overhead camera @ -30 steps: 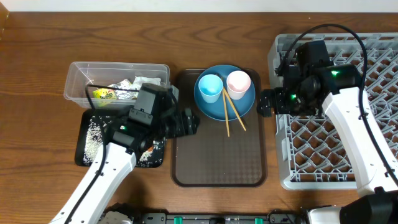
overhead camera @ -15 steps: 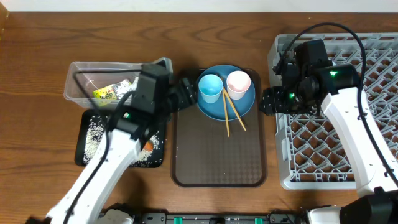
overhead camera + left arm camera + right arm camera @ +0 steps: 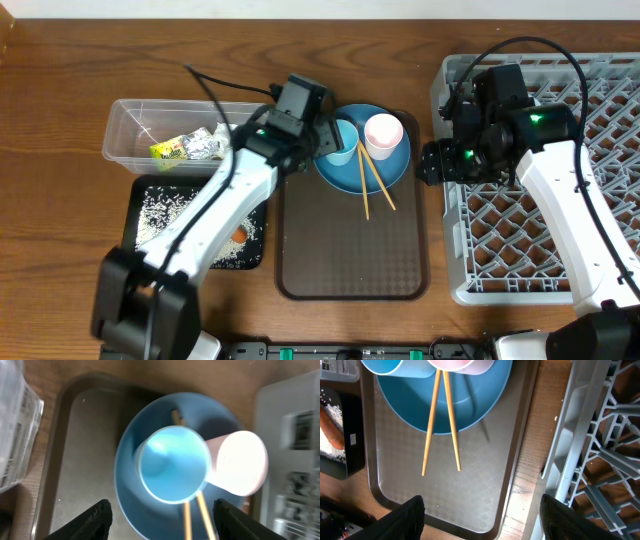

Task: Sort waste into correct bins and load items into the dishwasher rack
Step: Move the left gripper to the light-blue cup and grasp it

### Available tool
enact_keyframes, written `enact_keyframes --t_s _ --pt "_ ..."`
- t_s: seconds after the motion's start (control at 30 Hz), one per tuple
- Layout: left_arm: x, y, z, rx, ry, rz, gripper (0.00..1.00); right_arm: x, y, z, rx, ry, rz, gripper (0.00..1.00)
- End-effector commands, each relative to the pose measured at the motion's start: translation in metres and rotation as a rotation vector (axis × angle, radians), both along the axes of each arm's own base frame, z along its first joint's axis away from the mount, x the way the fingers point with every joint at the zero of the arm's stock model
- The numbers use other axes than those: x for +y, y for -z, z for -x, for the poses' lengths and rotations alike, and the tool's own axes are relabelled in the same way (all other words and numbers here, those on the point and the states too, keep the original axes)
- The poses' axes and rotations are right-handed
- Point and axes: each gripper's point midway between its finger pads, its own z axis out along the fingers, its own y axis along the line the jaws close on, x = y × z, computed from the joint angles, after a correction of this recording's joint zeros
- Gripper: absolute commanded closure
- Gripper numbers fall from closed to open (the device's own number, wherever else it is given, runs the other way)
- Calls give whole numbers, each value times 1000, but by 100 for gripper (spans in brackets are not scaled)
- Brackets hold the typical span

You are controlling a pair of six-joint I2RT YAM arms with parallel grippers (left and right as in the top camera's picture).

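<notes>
**Blue cup is next in line for the rack**

Waste looks sorted. The yellow-green wrapper (image 3: 167,151) and crumpled paper (image 3: 205,146) lie in the clear tub (image 3: 128,122) toward the tabletop's far left. The rice (image 3: 155,210) and the carrot (image 3: 238,235) sit in the black tray (image 3: 128,235) just in front of it. So the step in hand seems to be loading the dishes.

The light blue cup (image 3: 172,466) stands upright on the blue plate (image 3: 390,168), touching the pale pink cup (image 3: 383,131). Two chopsticks (image 3: 373,186) lean off the plate's near rim onto the brown serving tray (image 3: 350,255). The plate occupies the tray's far end, mid-tabletop.

The left gripper (image 3: 161,512) is at the blue cup with its fingers spread wide and nothing between them. The cup lies just ahead of the tips. The right gripper (image 3: 482,515) hangs over the tray's right edge beside the dishwasher rack (image 3: 462,292), with its jaws apart and empty.

The next move probably calls for advancing until the fingers straddle the cup wall, closing without nudging the pink cup or chopsticks, then lifting clear. The rack stands at the tabletop's right edge, so a handover may be needed.
</notes>
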Motion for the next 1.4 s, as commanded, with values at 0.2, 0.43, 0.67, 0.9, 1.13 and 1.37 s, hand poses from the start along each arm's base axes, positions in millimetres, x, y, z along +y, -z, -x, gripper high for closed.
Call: enact_keyframes --t_s 0.2,0.43,0.67,0.9,1.13,1.37 --pt "-1 39 -20 14 -14 -68 39 5 -1 3 -4 -17 -8 26" --pt "-2 57 -21 42 -15 -82 60 5 -1 3 -4 -17 -8 26" --pt "4 71 -22 65 -29 -107 73 5 -1 3 -4 -17 -8 26" --pt "15 61 -30 46 -69 -84 77 5 -1 3 -4 -17 -8 25" --pt "15 51 -31 25 -69 -74 87 5 -1 3 -4 -17 -7 24" --pt "15 51 -31 27 -69 -74 94 5 -1 3 -4 -17 -7 23"
